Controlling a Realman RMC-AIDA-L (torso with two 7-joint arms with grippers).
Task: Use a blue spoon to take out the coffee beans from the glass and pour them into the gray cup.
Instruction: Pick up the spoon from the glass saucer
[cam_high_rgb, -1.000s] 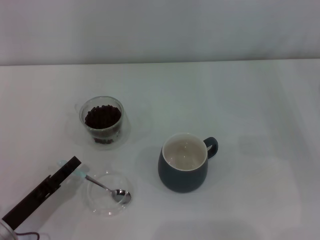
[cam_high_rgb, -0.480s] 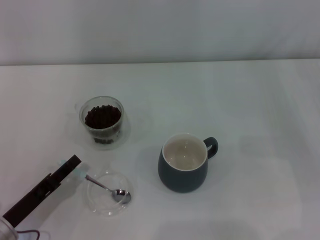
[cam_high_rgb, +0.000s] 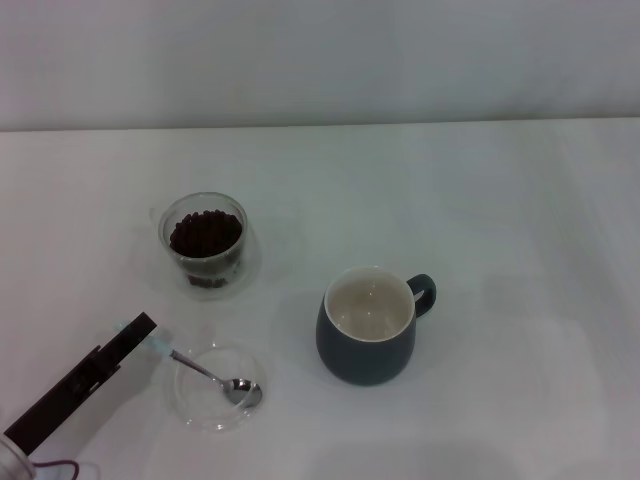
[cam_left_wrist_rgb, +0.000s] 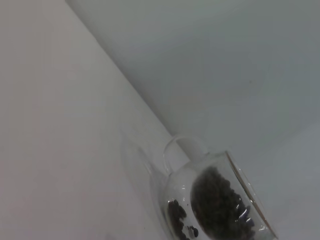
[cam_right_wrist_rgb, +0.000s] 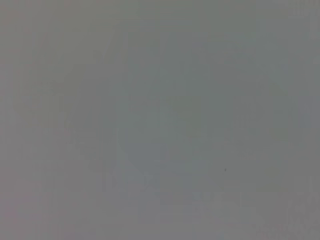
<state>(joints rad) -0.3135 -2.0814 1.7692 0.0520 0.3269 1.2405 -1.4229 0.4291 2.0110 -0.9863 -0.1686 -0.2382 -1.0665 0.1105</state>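
Now the left gripper (cam_high_rgb: 140, 330) sits at the pale handle end of the blue spoon (cam_high_rgb: 205, 368), fingers apparently narrowed around it, ready to lift; the spoon's bowl rests in the shallow dish (cam_high_rgb: 190, 405); the glass (cam_high_rgb: 205, 240) holds the coffee beans (cam_high_rgb: 205, 232); the gray cup (cam_high_rgb: 367, 325) waits empty nearby; right gripper unseen.

Bright, even overhead light — faint soft shadows, washed-out white, right wrist view featureless grey.
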